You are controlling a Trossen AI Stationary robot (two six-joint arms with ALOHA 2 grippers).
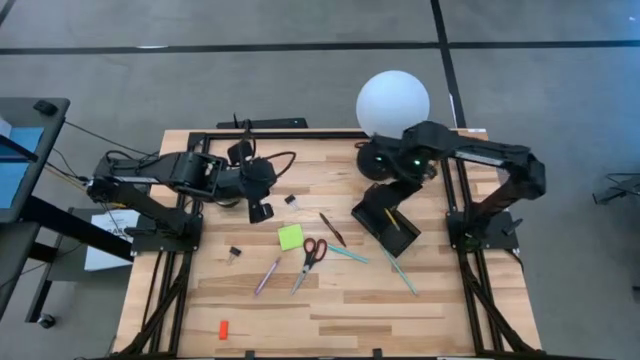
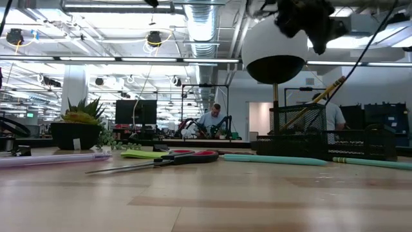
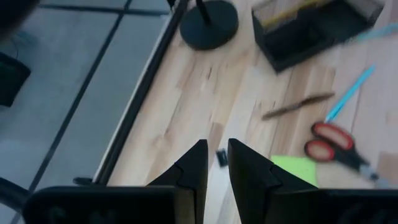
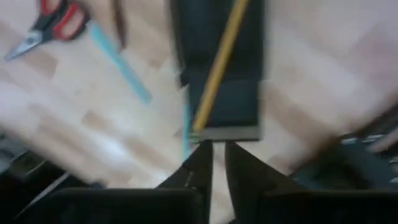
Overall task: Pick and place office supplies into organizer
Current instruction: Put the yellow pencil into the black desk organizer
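Table: [image 1: 340, 310] light wooden planks, edged by a black frame.
Globe lamp: [image 1: 393, 101] white ball at the back edge of the table, a little right of centre; its round black base [image 3: 209, 23] sits on the wood.
Potted plant: [image 2: 82, 125] spiky green leaves in a dark pot, at the left in the low view.
Person: [image 2: 213, 120] seated far back in the room, behind a desk.
Ceiling: ducts [image 2: 203, 26] and hanging lights overhead.
Floor: [image 1: 150, 75] grey, crossed by dark lines.

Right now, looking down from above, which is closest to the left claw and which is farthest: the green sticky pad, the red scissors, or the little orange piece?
From the left claw:
1. Green sticky pad, just beyond the claw, toward the table's middle.
2. Red scissors, past the pad, farther toward the middle.
3. Little orange piece, far off near the table's front edge.
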